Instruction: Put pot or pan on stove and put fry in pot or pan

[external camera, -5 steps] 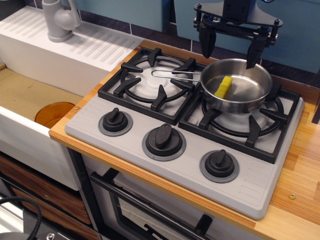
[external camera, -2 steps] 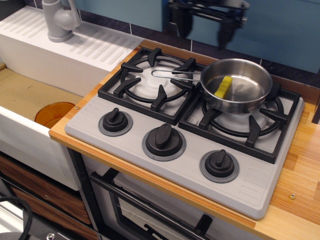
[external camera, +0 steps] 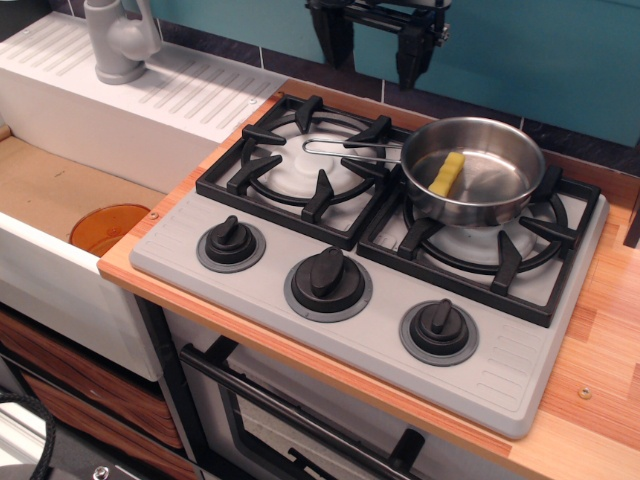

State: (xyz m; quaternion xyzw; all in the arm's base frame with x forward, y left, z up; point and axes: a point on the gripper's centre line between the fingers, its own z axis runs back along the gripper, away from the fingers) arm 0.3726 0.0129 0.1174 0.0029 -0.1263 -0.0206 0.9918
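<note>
Wooden bench (external camera: 600,330) carries our stove (external camera: 380,330); the pan (external camera: 495,185) sits on the burner nearest the back right corner, fry (external camera: 447,172) inside. Our tool (external camera: 376,45) hangs released by the back edge. We judge a careless pass could catch the handle (external camera: 345,148) and tip it.

Saucepan (external camera: 482,172): polished stainless metal, mirror-bright, with a thin wire handle; fry (external camera: 446,173) inside looks glossy yellow plastic, ridged. Stove (external camera: 330,240): matt grey plastic plate, matt black grates and knobs. Counter (external camera: 610,330) at right edge: smooth, lightly sheened striped wood.
</note>
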